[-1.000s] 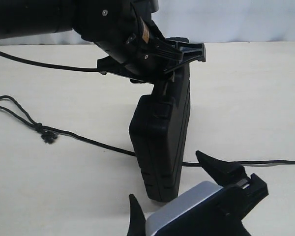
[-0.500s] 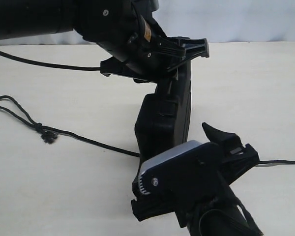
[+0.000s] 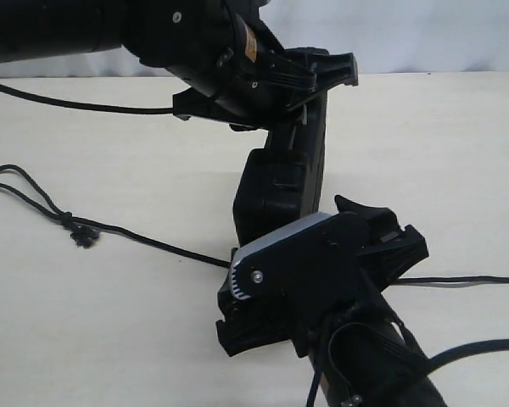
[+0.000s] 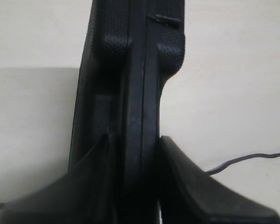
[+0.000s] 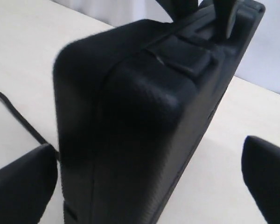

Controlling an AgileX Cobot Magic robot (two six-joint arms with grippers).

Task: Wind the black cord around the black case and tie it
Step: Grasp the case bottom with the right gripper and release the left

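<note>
Item one: the black case point(image 3: 284, 182) stands on a narrow edge near the middle of the table point(image 3: 110, 322), leaning slightly. Its lower end is hidden behind my right arm in the exterior view, so I cannot tell whether it rests on the table.

Item two: my left tool point(image 3: 310, 80) is at the case's upper end. The left wrist view shows the left tool point(image 4: 136, 140) with one finger pressed on each side of a narrow part of the case point(image 4: 130, 70), pinching it.

Item three: my right tool point(image 3: 301, 280) is low down at the case's near end, spread wide. In the right wrist view the case point(image 5: 130, 116) sits between the right tool's point(image 5: 144, 179) two fingers, with clear space on both sides. It touches nothing that I can see.

Item four: the black cord point(image 3: 144, 237) lies flat on the table. Its knotted loop point(image 3: 17, 186) is far out on the left side. From there the cord runs toward the foot of the case, passes out of sight behind my right tool, and shows again as a straight run to the right edge of the exterior view. The wrist views each catch a short stretch of cord point(image 4: 242, 159) point(image 5: 18, 121) on the table beside the case. No turn of cord is visible around the case.
</note>
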